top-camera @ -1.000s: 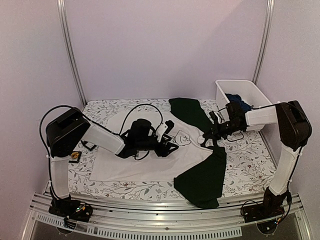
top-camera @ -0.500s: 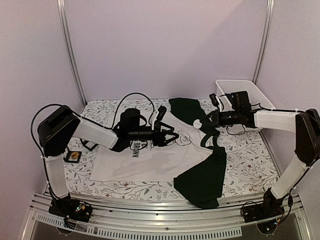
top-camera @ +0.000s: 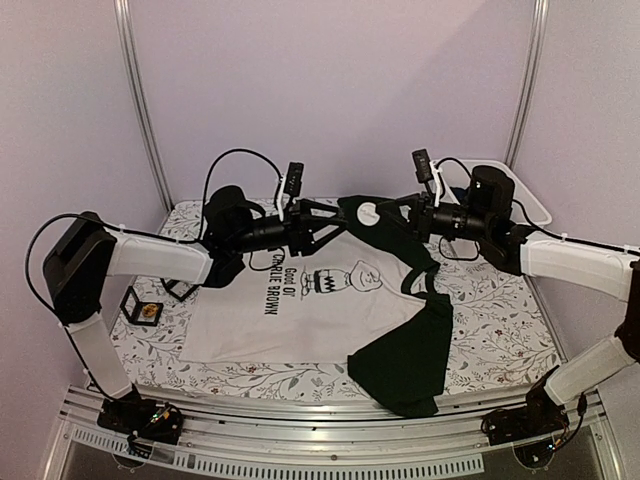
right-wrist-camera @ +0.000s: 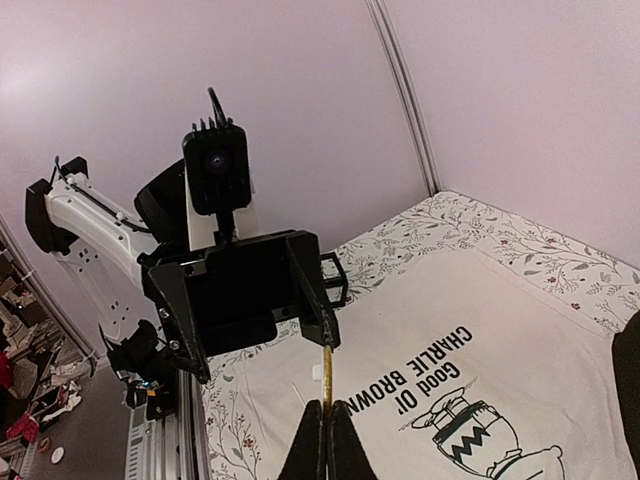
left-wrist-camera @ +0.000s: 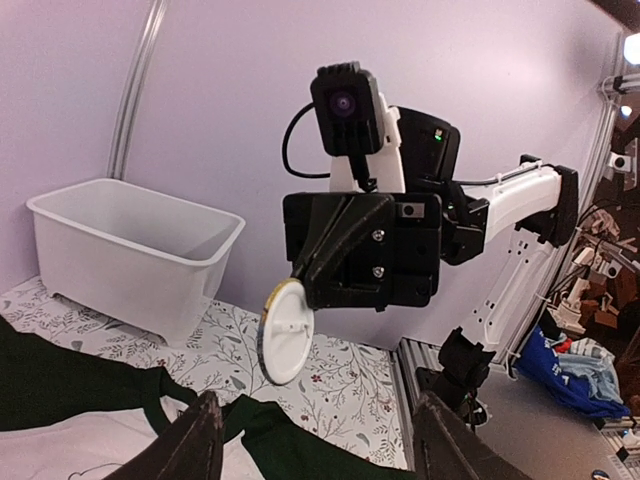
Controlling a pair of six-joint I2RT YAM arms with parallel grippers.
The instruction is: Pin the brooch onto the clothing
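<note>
The right gripper (right-wrist-camera: 325, 425) pinches the brooch (left-wrist-camera: 285, 345), seemingly light, stiff and slippery, by its thin rim, while the left gripper (left-wrist-camera: 318, 440) gapes opposite.

Round white brooch (left-wrist-camera: 285, 331) held aloft, printed white T-shirt (top-camera: 300, 330) spread flat

T-shirt (top-camera: 300, 325) print, "Good Ol' Charlie Brown"

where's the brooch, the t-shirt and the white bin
brooch (left-wrist-camera: 286, 331), left wrist view, middle of its white disc
T-shirt (top-camera: 310, 325), top external view, plain white cloth beside the print
white bin (left-wrist-camera: 130, 268), left wrist view, its outer side wall
</note>
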